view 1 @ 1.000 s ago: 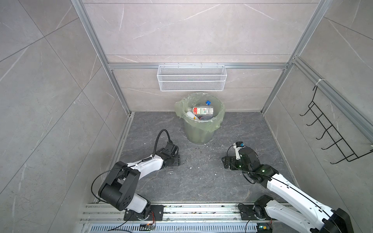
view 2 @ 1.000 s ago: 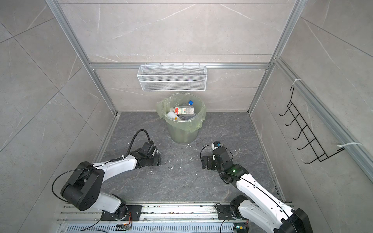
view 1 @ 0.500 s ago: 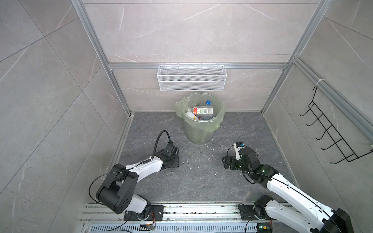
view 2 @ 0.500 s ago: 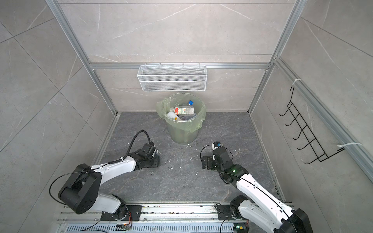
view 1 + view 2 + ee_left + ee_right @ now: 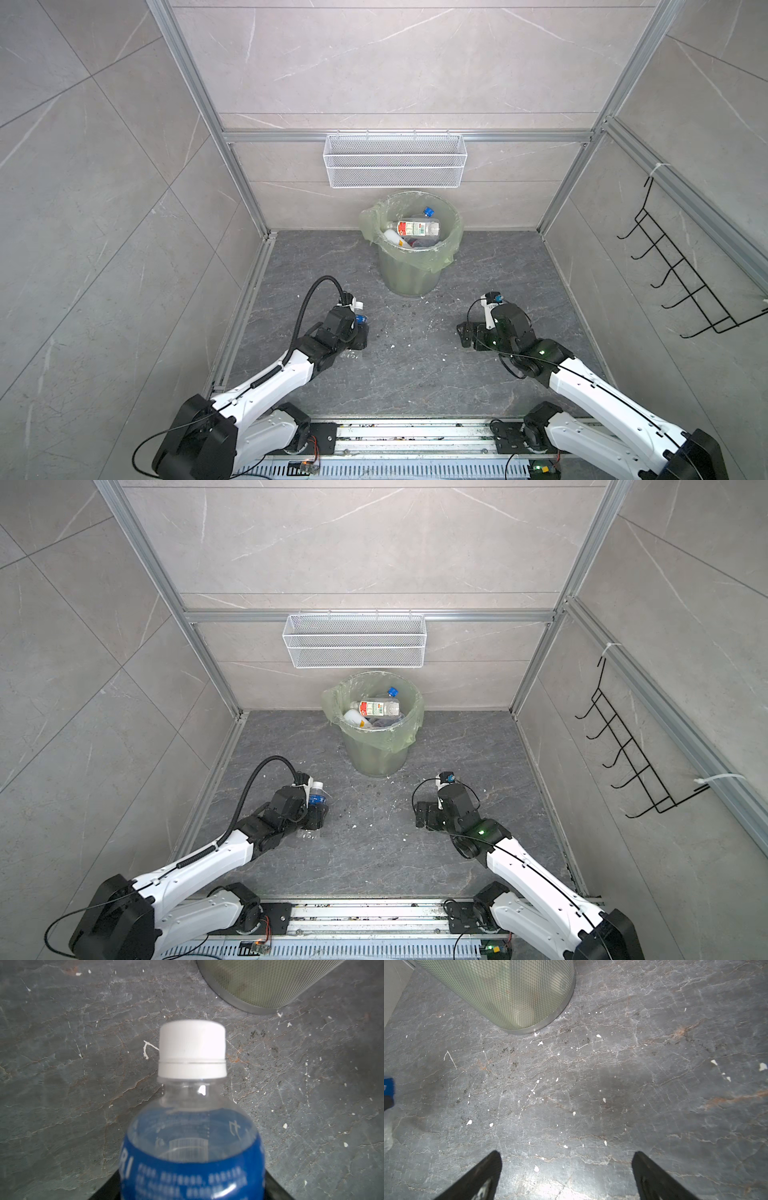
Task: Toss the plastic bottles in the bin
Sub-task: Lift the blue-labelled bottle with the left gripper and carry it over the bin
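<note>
Left gripper (image 5: 316, 816), clamped on a blue-labelled bottle (image 5: 316, 796) at lower left in a top view, looks mid pick-up; next it must lift it clear over the central bin (image 5: 374, 758) rim.

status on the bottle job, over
Left end effector shut on blue-label bottle. Right end effector open, empty. Bin ahead holds other bottles; path to it clear.
</note>
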`<act>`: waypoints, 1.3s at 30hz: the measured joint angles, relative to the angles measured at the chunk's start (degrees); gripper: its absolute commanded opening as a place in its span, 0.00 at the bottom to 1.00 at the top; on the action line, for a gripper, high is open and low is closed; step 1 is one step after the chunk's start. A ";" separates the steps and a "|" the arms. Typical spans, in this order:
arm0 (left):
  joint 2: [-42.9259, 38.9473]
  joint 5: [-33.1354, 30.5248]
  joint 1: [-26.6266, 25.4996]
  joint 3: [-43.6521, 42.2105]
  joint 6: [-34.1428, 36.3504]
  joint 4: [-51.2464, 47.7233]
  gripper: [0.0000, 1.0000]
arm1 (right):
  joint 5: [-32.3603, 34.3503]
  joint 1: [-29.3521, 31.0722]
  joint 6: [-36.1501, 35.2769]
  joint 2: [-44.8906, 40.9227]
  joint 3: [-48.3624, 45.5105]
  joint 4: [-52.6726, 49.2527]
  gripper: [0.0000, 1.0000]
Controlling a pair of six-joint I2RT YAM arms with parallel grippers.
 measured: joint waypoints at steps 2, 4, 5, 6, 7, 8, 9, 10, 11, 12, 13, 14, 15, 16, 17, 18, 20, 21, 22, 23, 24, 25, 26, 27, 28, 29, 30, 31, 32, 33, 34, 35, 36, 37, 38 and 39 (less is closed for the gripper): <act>-2.73 0.13 -0.20 -0.85 0.46 0.57 0.63 | 0.00 0.00 0.00 0.07 0.00 0.00 1.00; -5.33 0.33 -0.31 -1.40 0.83 0.92 0.63 | 0.00 0.00 0.00 0.07 0.00 0.02 1.00; -6.75 0.37 -0.44 -1.57 1.05 1.14 0.63 | -0.02 0.00 0.00 0.11 0.00 0.02 1.00; -7.82 0.37 -0.57 -1.64 1.22 1.29 0.63 | -0.02 0.00 0.00 0.11 0.00 0.02 1.00; -9.14 0.39 -0.63 -1.64 1.44 1.38 0.63 | -0.02 0.00 0.00 0.11 0.00 0.02 1.00; -10.49 0.42 -0.63 -1.64 1.66 1.49 0.63 | -0.02 0.00 0.00 0.11 0.00 0.02 1.00; -11.65 0.42 -0.66 -1.64 1.90 1.57 0.63 | -0.02 0.00 0.00 0.13 0.00 0.02 1.00; -12.79 0.42 -0.68 -1.64 2.08 1.60 0.63 | -0.02 0.00 0.00 0.17 0.00 0.02 1.00; -13.81 0.42 -0.79 -1.64 2.25 1.60 0.63 | -0.02 0.00 0.00 0.22 0.00 0.02 1.00; -14.73 0.42 -0.87 -1.62 2.43 1.60 0.63 | -0.02 0.00 0.00 0.26 0.00 0.02 1.00; -15.63 0.44 -0.92 -1.62 2.60 1.57 0.63 | -0.02 0.00 0.00 0.31 0.02 0.04 1.00; -16.50 0.44 -1.03 -1.60 2.73 1.57 0.63 | -0.02 0.00 0.00 0.42 0.02 0.07 1.00; -17.27 0.46 -1.16 -1.57 2.89 1.55 0.63 | -0.02 0.00 0.00 0.50 0.02 0.07 1.00; -18.08 0.46 -1.27 -1.44 3.10 1.38 0.63 | -0.02 0.00 0.00 0.59 0.02 0.07 1.00; -18.78 0.48 -1.36 -1.16 3.30 1.25 0.63 | -0.04 0.00 0.00 0.61 0.02 0.07 1.00; -19.19 0.48 -1.40 -0.66 3.45 0.92 0.63 | -0.04 0.00 0.00 0.63 0.02 0.09 0.99; -19.41 0.57 -1.51 1.18 3.80 0.13 0.62 | -0.07 0.00 0.00 0.79 0.04 0.33 1.00; -19.37 0.61 -1.51 2.19 4.00 -0.04 0.62 | -0.07 0.00 0.00 0.87 0.04 0.44 0.99; -19.28 0.61 -1.51 3.30 4.20 -0.11 0.62 | -0.11 0.00 0.00 0.98 0.07 0.46 1.00; -19.10 0.63 -1.51 4.55 4.46 -0.15 0.62 | -0.22 0.00 0.00 1.09 0.09 0.46 1.00; -18.82 0.68 -1.51 5.55 4.70 -0.11 0.62 | -0.26 0.00 0.00 1.20 0.15 0.46 1.00; -18.27 0.72 -1.55 6.93 4.92 -0.13 0.63 | -0.28 0.00 -0.02 1.25 0.20 0.50 1.00; -17.51 0.83 -1.55 8.41 5.25 -0.13 0.63 | -0.35 0.00 0.00 1.27 0.28 0.52 1.00; -16.74 0.85 -1.57 9.68 5.57 -0.09 0.62 | -0.50 0.00 -0.02 1.25 0.44 0.50 1.00; -15.54 0.90 -1.60 11.30 5.95 -0.15 0.63 | -0.61 0.00 -0.02 1.27 0.59 0.61 1.00; -14.05 0.92 -1.60 13.14 6.36 -0.20 0.63 | -0.68 0.00 -0.04 1.27 0.81 0.66 1.00; -12.63 0.98 -1.62 14.86 6.71 -0.26 0.63 | -0.70 0.00 -0.04 1.25 1.03 0.74 1.00; -10.84 1.05 -1.62 16.98 7.17 -0.33 0.63 | -0.72 0.00 -0.04 1.25 1.22 0.87 1.00; -8.87 1.29 -1.62 19.32 7.69 -0.50 0.63 | -0.74 0.00 -0.04 1.25 1.44 0.90 0.99; -6.99 1.55 -1.60 21.62 8.20 -0.44 0.63 | -0.90 0.00 -0.04 1.25 1.66 0.92 1.00; -4.94 1.95 -1.60 24.24 8.70 -0.74 0.63 | -0.96 0.00 -0.04 1.25 1.73 1.09 1.00; -2.25 2.23 -1.60 27.61 9.46 -1.11 0.63 | -1.14 0.00 -0.04 1.25 1.77 1.29 1.00; 0.79 2.56 -1.60 31.61 10.16 -1.46 0.63 | -1.20 0.00 -0.04 1.25 1.75 1.31 1.00; 3.32 2.95 -1.60 35.23 10.78 -1.97 0.63 | -1.33 0.00 -0.04 1.22 1.77 1.29 1.00; 6.97 3.52 -1.49 40.39 11.54 -2.69 0.63 | -1.36 0.00 -0.04 1.18 1.77 1.29 0.99; 10.67 4.31 -1.16 45.59 12.17 -3.32 0.63 | -1.55 0.00 -0.02 1.05 1.75 1.31 1.00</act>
